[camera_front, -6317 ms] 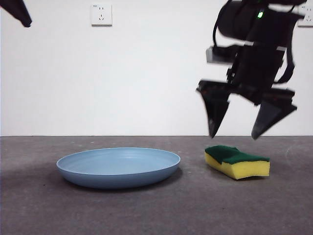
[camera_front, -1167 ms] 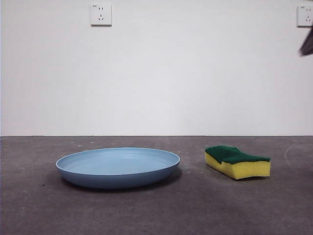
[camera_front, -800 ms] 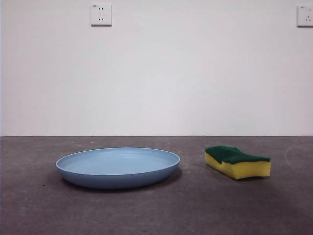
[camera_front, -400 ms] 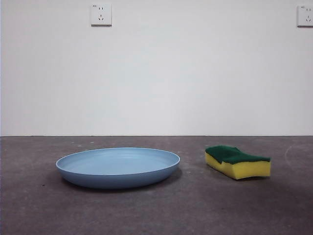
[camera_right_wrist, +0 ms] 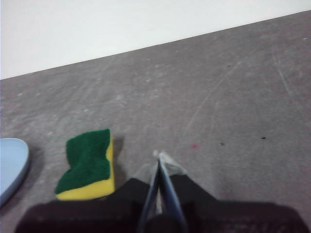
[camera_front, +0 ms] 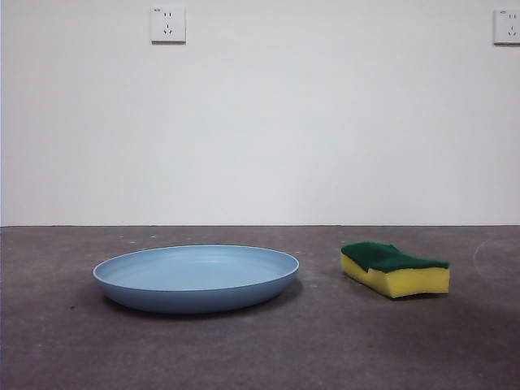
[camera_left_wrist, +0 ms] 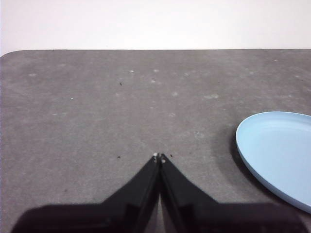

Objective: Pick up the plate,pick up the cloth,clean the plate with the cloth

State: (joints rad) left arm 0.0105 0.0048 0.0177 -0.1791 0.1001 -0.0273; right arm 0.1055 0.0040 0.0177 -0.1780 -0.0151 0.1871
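From the low front camera, the plate sits flat on the grey table, left of centre, and the cloth lies well apart to its right, green layer up and yellow foam facing the camera. Neither arm shows in this view. Two white wall sockets hang high on the pale wall, one at upper left and one cut off at the upper right corner; small print above the left socket's holes is too tiny to read, and the plate and cloth carry no readable label. In the left wrist view, the left gripper hangs over bare table with its two black jaws pressed together at the tips, holding nothing. A part of the plate's rim and shallow bowl shows off to one side of the claw, near but clear of it, with a dark shadow along its edge. In the right wrist view, the right gripper is likewise closed to a thin seam, with nothing between the jaws. The cloth lies on the table just beside the claw's tips, not touching them, and beyond it a sliver of the plate shows at the frame's edge. Faint scratches mark the table here.
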